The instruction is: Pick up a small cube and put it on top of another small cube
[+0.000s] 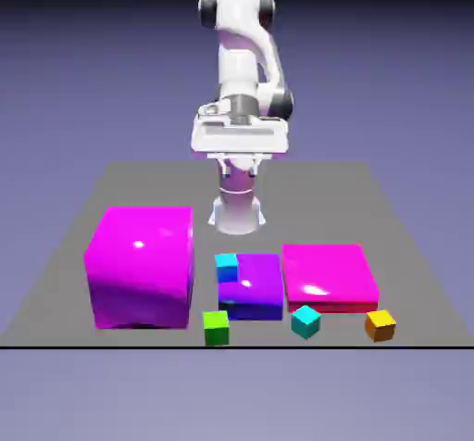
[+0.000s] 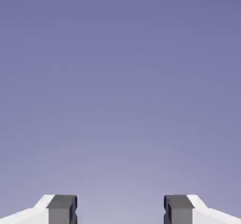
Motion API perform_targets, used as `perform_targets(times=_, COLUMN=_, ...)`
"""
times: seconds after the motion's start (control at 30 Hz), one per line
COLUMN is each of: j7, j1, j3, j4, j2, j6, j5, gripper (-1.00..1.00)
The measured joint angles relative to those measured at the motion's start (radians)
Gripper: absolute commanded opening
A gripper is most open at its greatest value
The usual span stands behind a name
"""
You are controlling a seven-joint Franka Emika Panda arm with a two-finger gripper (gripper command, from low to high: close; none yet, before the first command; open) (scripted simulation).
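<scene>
The tiny teal small cube (image 1: 305,321) sits on the grey table near the front edge, right of the purple block. The bright green cube (image 1: 216,327) rests further toward the exterior view's left, also at the front edge. My gripper (image 1: 238,163) hangs high above the table's far side, well behind both cubes, close to the arm's base. In the hand view my gripper (image 2: 120,210) is open, its grey fingertips (image 2: 61,209) wide apart with only the blue-violet backdrop between them. Neither cube shows in the hand view.
A big magenta block (image 1: 141,265) stands at the left. A flat magenta slab (image 1: 329,275) lies at the right, a purple block (image 1: 254,286) between them. A sky-cyan cube (image 1: 226,266) sits on the purple block. An orange cube (image 1: 380,324) is at front right.
</scene>
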Motion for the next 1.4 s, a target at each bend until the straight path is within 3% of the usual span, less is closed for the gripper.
perform_targets(times=1.23, j7=-0.055, j1=0.14, j3=0.307, j4=1.22, j2=1.336, j6=-1.395, j5=-0.388, gripper=0.0)
perform_targets(times=1.37, j7=-0.03, j1=0.118, j3=0.291, j4=1.111, j2=1.364, j6=-1.265, j5=-0.416, gripper=0.0)
perform_targets(times=1.4, j7=-0.027, j1=0.116, j3=0.289, j4=1.098, j2=1.367, j6=-1.249, j5=-0.419, gripper=-1.0)
